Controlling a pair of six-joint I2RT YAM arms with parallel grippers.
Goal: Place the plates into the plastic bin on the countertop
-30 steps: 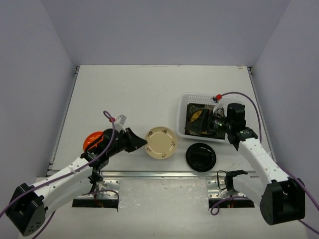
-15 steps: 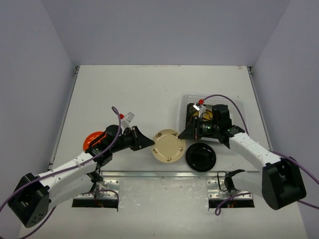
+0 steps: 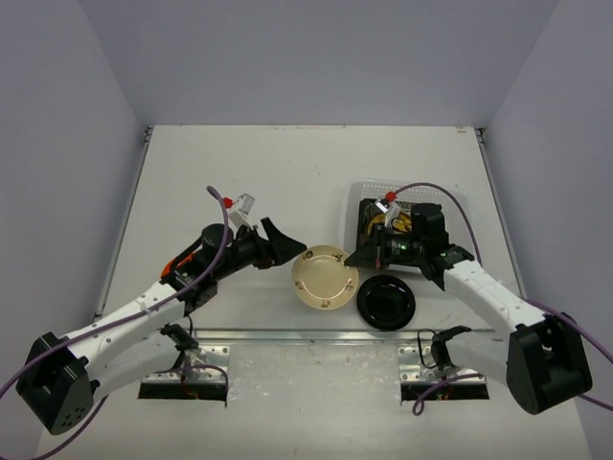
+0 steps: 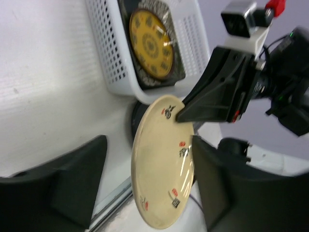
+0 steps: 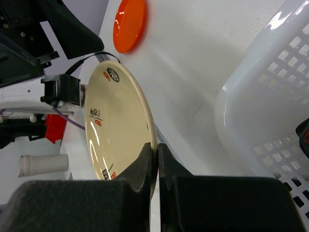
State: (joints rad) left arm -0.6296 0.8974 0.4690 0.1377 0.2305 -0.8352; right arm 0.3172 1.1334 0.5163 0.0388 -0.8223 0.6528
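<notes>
Pinching cream plate (image 5: pixel 118 130) rim beside plastic bin (image 4: pixel 111 58): right gripper (image 5: pixel 157 159), jaws clamped (all three views); left gripper (image 4: pixel 145 179) jaws apart.

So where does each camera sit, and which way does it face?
Top external: above, behind the arms, looking down on the countertop; left arm and right arm show.
Left wrist: on the left arm, facing the cream plate and plastic bin; open left gripper shows.
Right wrist: on the right arm, facing the orange plate; right gripper pinches the cream plate's rim.
Shared: all see the cream plate.
</notes>
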